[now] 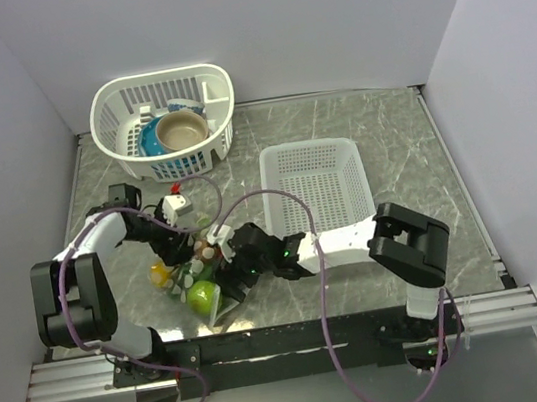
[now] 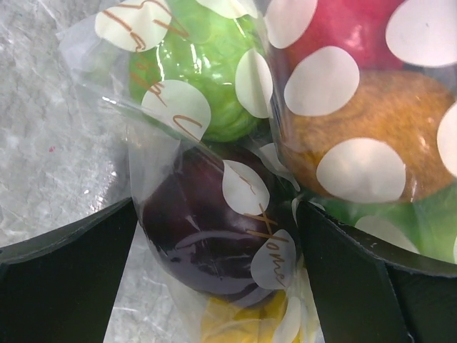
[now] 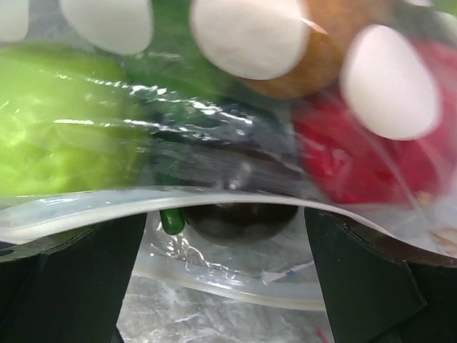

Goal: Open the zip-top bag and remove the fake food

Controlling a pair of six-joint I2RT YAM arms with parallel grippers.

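meanwhile, left gripper and right gripper gape open astride the zip-top bag; a pinch catching both zip strip layers could keep the fake food sealed.

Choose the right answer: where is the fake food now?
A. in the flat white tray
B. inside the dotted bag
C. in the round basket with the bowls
B: both wrist views show the food through the clear plastic of the bag.
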